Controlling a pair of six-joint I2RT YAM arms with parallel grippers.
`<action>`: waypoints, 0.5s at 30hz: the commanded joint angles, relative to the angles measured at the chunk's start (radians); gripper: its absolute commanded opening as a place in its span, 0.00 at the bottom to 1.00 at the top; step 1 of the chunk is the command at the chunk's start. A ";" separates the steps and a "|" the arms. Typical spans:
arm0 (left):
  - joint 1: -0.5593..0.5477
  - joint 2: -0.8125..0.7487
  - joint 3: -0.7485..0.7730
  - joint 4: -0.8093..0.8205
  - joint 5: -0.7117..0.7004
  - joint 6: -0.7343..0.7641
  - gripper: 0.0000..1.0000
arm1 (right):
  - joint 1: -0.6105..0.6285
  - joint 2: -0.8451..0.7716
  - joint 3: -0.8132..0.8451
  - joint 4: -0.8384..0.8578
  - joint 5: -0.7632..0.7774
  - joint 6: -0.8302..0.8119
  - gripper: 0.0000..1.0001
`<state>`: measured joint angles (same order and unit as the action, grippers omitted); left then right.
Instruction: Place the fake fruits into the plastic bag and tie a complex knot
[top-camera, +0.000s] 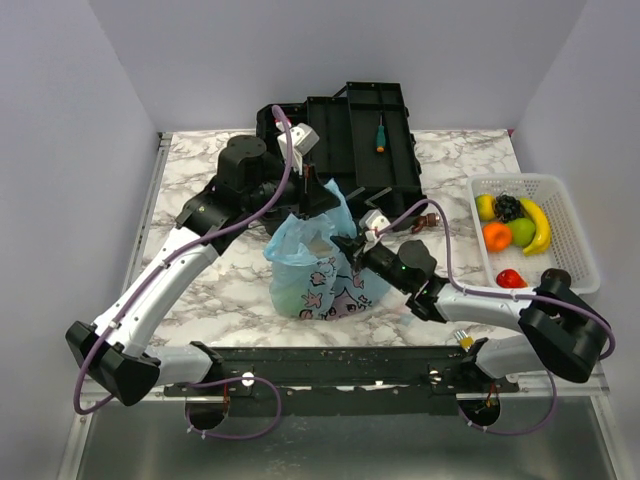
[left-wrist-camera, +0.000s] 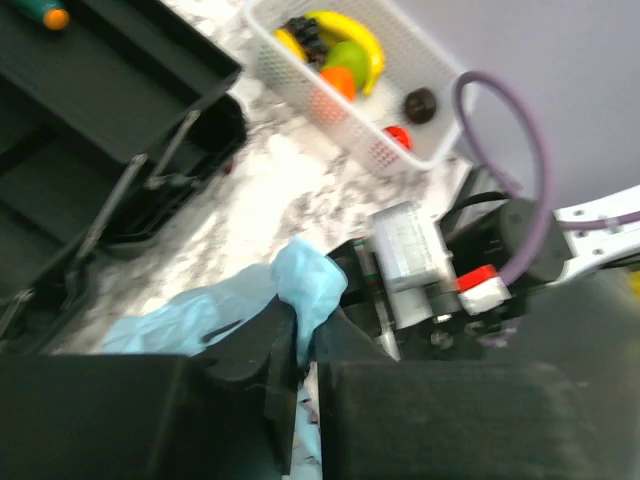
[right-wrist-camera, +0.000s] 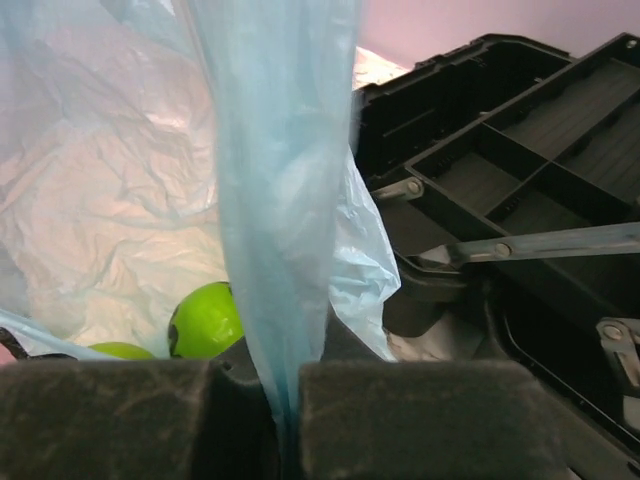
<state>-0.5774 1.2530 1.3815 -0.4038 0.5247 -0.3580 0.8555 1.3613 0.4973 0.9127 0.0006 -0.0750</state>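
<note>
The light-blue plastic bag (top-camera: 318, 272) with its pink and dark cartoon print stands at the table's middle. My left gripper (top-camera: 316, 197) is shut on the bag's far rim (left-wrist-camera: 305, 285). My right gripper (top-camera: 350, 243) is shut on the near right rim, a stretched strip of plastic (right-wrist-camera: 280, 220). Two green round fruits (right-wrist-camera: 205, 318) lie inside the bag. The banana (top-camera: 538, 226), orange (top-camera: 496, 235), grapes (top-camera: 508, 207), a green fruit (top-camera: 521, 232) and a red one (top-camera: 510, 278) lie in the white mesh basket (top-camera: 572, 236) at the right. No knot shows.
A black toolbox tray (top-camera: 360, 140) stands open at the back, a green-handled screwdriver (top-camera: 380, 133) in it. Its lid and hinge rod (right-wrist-camera: 530, 245) lie close beside the bag. The basket also shows in the left wrist view (left-wrist-camera: 400, 80).
</note>
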 joint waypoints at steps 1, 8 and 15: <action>0.017 -0.047 0.093 0.075 0.167 0.119 0.38 | -0.005 -0.031 0.021 -0.163 -0.068 0.040 0.01; 0.207 -0.136 -0.032 -0.047 0.218 0.278 0.96 | -0.005 -0.170 0.064 -0.282 -0.116 0.165 0.01; 0.211 -0.067 -0.084 -0.177 0.167 0.483 0.98 | -0.006 -0.197 0.049 -0.301 -0.149 0.214 0.01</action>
<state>-0.3676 1.1179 1.3346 -0.4652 0.6888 -0.0250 0.8551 1.1790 0.5377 0.6617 -0.1074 0.0834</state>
